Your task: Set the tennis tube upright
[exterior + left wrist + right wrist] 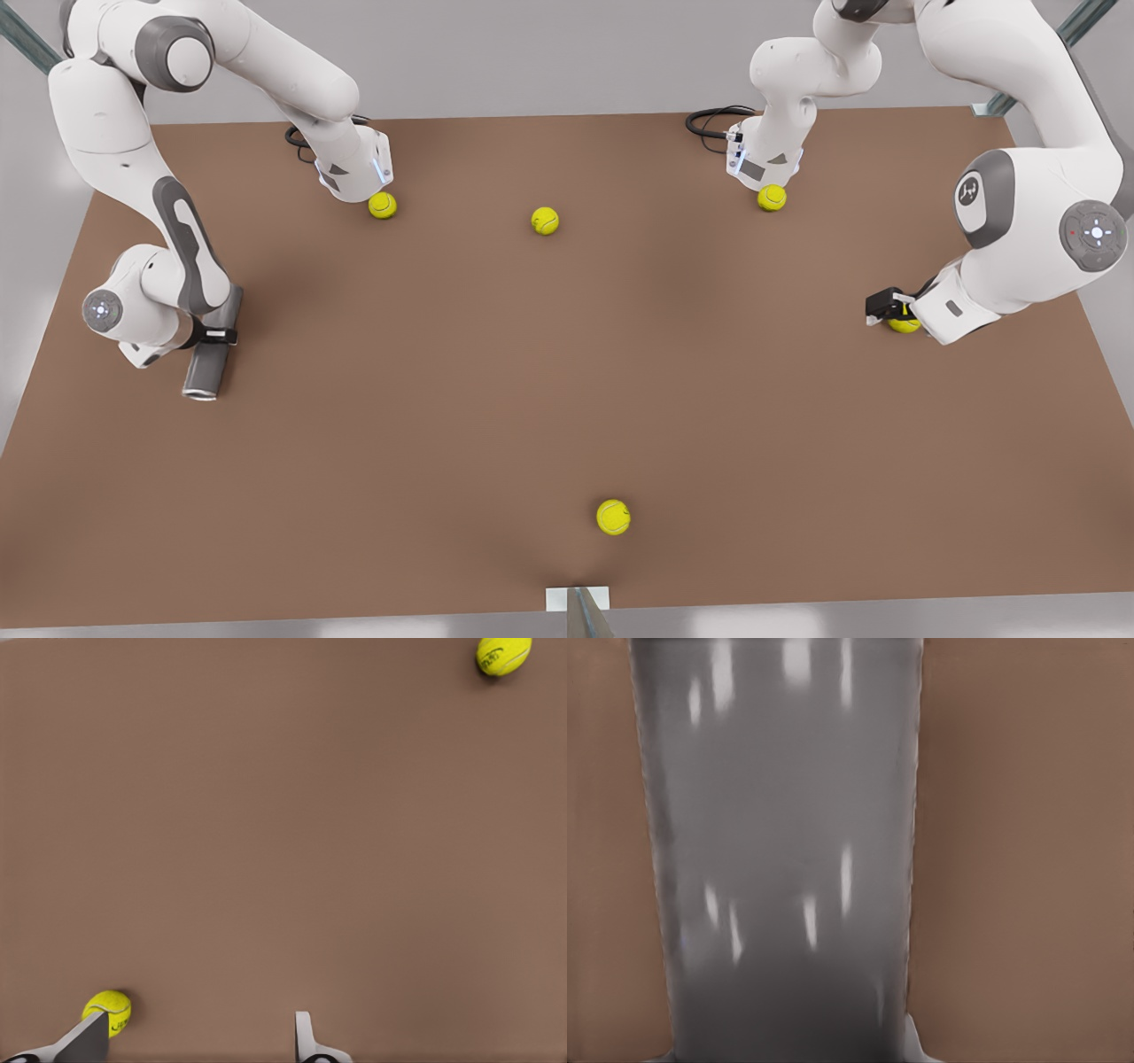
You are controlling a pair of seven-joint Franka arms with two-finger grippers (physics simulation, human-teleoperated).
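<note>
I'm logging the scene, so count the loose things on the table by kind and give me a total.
Tennis balls: 5
Tennis tube: 1, lying on the table, in the right gripper
Total: 6

We count five yellow tennis balls (pixel 382 206) (pixel 545 221) (pixel 772 198) (pixel 904 324) (pixel 613 517), one grey tennis tube (pixel 211 347), two white arms and one brown counter (pixel 567 372) carrying them all.
</note>
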